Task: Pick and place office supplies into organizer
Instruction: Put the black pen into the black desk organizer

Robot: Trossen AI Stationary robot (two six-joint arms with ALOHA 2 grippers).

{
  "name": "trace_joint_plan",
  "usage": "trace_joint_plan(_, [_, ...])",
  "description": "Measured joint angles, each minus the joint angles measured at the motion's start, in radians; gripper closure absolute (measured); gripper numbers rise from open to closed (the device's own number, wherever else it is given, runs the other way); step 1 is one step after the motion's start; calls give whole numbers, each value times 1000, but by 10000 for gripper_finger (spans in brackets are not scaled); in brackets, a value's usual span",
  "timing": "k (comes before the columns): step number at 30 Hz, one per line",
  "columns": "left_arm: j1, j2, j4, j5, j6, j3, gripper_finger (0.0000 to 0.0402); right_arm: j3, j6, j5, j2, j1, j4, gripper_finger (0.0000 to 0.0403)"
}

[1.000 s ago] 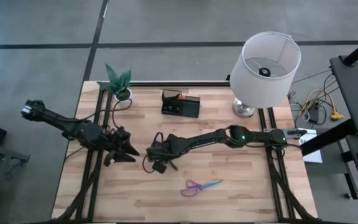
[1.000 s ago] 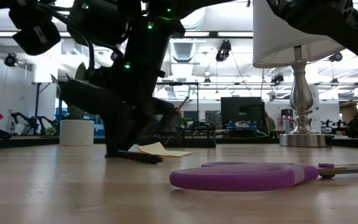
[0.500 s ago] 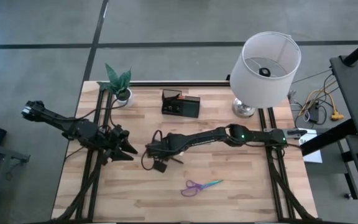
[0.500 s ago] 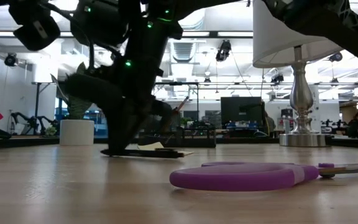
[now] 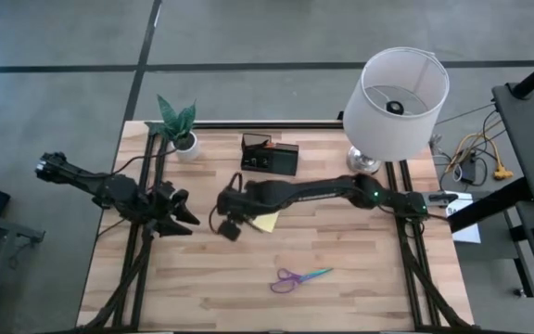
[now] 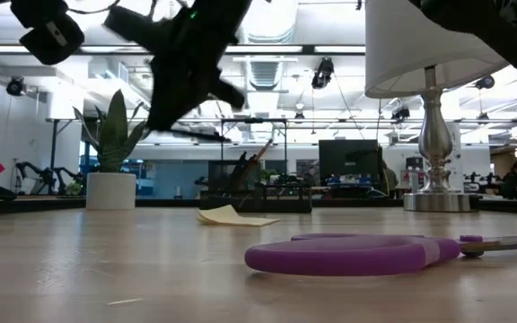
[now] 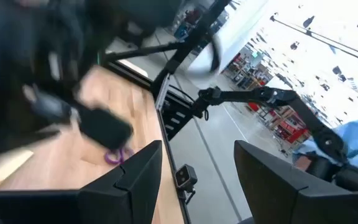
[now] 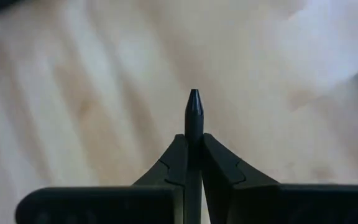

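Scissors (image 6: pixel 357 253) nearest in the low view, flat on the table (image 5: pixel 341 297), purple handle forward; untouched, well apart from both arms.

Sticky-note pad (image 5: pixel 267 222) next, mid-table, one edge curling up; lies just beside the right gripper (image 5: pixel 233 215) as seen from above.

Right gripper is off the table, raised mid-air in the low view; its fingers (image 8: pixel 219 163) are closed tight on a thin dark pen (image 8: pixel 193 118), tip poking out past them, wood surface below.

Left gripper (image 5: pixel 179 218) waits at the table's left side; fingers (image 7: pixel 138 171) about half open, nothing between them.

Organizer (image 5: pixel 270 156) farther back, near the far edge, between the plant pot (image 5: pixel 186 144) and the lamp (image 5: pixel 397 93); some supplies stand in it already; which compartments, cannot tell.

Judgement: pen is lifted, carry to the organizer comes next. Risks: pen is pinched by a narrow contact, so it may pivot or slip in a fast swing; a tilted pen may catch the organizer's rim or the items standing inside; lamp shade overhangs near the route of the right arm.
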State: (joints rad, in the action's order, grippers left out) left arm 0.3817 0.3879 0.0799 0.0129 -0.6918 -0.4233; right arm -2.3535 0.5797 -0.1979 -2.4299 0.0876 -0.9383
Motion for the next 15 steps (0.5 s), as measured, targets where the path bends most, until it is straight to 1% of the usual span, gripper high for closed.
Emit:
trace_joint_plan(3, [0,-26,42,-28,1,7,217,0,2,-134,42,-17,1,389])
trace_joint_plan(5, [0,-39,59,-47,1,11,217,0,1,-195,67,-31,0,390])
trace_joint_plan(7, [0,-53,67,-59,1,17,217,-1,-7,-218,90,-52,-17,390])
trace_joint_plan(9, [0,-63,67,-76,2,19,217,-2,-36,-245,112,-80,-78,390])
trace_joint_plan(11, [0,-66,70,-83,3,19,217,-2,-109,-308,124,-102,-125,390])
trace_joint_plan(13, [0,-68,80,-95,16,20,217,-2,-195,-353,133,-118,-112,390])
trace_joint_plan(15, [0,-68,87,-113,19,20,217,-1,-221,-351,147,-135,-30,390])
